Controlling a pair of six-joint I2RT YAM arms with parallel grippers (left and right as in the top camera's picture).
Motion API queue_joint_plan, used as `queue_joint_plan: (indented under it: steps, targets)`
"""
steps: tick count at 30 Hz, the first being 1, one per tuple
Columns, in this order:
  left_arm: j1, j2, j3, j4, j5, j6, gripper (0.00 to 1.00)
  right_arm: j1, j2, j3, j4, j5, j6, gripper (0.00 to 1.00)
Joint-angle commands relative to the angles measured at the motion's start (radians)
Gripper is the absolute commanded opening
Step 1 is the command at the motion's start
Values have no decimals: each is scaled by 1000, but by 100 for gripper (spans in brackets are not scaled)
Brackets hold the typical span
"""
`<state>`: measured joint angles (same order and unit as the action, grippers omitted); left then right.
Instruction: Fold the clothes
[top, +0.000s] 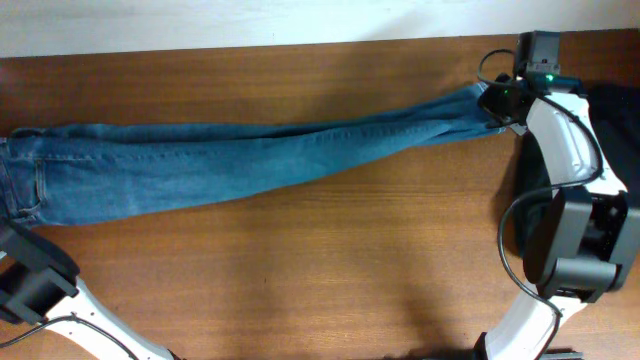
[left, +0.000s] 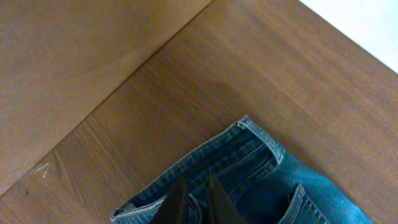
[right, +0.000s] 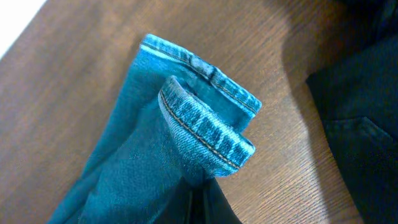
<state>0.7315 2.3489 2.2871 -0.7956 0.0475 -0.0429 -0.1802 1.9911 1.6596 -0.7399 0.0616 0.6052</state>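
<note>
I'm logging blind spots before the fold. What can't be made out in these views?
Overhead: jeans waist end cut off by the left edge.
Overhead: black garment mostly hidden by the right arm and right edge.
Right wrist: right claw tips buried under the jeans cuff.

Left tool (left: 196, 190) pinched nearly shut; right tool (right: 200, 202) clamped fully shut.

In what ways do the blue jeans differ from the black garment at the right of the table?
The medium-blue denim jeans are held stretched long above the wooden table; the black soft fabric garment lies as a compact patch at its right edge, partly behind the right arm. The jeans are gripped at both ends, waistband by the left tool, hems by the right tool; no tool holds the black garment. Only the black garment rests on the table.
</note>
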Motion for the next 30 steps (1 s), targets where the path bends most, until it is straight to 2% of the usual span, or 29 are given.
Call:
queue_joint_plan:
  steps: [1, 19, 30]
  targets:
    - [2, 6, 17, 31, -19, 2, 5, -3, 8, 21, 0, 56, 1, 4]
    - [-5, 15, 17, 216, -18, 1, 4, -3, 9, 17, -61, 82, 1, 4]
    - [-34, 105, 17, 294, -22, 2, 4, -3, 9, 17, -78, 82, 0, 4]
